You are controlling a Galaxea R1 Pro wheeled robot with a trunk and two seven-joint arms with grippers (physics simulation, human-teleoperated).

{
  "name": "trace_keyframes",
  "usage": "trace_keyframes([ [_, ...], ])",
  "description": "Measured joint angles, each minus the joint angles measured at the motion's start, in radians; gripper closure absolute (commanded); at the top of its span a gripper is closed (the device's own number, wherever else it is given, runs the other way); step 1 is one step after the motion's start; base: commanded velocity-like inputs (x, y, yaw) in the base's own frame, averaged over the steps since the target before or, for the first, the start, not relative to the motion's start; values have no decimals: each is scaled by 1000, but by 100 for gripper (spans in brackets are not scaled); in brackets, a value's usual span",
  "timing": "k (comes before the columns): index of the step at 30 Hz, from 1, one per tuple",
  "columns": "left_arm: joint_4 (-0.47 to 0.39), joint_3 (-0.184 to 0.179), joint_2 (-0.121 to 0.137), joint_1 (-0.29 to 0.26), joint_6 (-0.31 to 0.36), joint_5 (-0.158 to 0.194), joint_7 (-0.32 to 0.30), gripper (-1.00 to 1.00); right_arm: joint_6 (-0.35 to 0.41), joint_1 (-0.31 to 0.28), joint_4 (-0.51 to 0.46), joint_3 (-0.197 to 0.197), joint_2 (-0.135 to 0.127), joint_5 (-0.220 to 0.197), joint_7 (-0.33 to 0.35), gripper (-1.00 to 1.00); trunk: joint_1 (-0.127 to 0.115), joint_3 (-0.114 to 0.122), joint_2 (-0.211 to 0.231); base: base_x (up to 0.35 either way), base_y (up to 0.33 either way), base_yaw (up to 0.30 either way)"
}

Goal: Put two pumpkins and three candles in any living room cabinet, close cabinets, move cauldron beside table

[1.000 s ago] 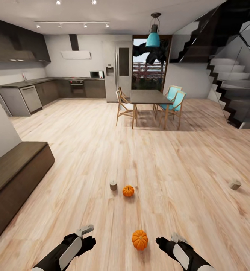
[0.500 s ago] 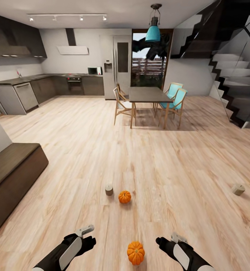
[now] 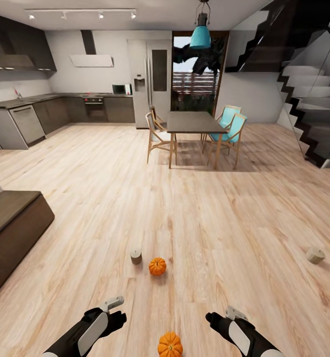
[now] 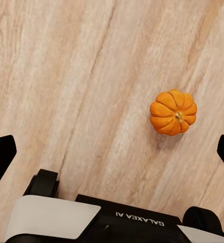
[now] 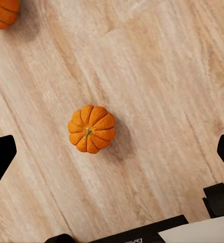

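Spanning the room, pale wooden floor [image 3: 110, 188] holds pumpkins [image 3: 157, 266].

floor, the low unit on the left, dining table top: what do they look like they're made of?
Floor: pale wood planks, with visible grain and board seams, satin sheen; could be laminate.
Low unit: dark brown wood look, matte, with faint grain on top; veneer or solid, can't tell.
Dining table: flat dark grey-brown top, matte, on light wooden legs; the top's material is unclear from this distance.
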Motion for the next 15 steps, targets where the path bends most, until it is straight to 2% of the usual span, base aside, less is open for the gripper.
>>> trace_keyframes([
  [12, -7, 1, -2, 0, 0, 0, 0, -100, -2, 0, 0, 0, -2, 0, 0, -100, 0, -1, 0, 11, -1, 0],
  [15, -7, 1, -2, -1, 0, 0, 0, -100, -3, 0, 0, 0, -2, 0, 1, -100, 12, -10, -21, 0, 0, -50],
])
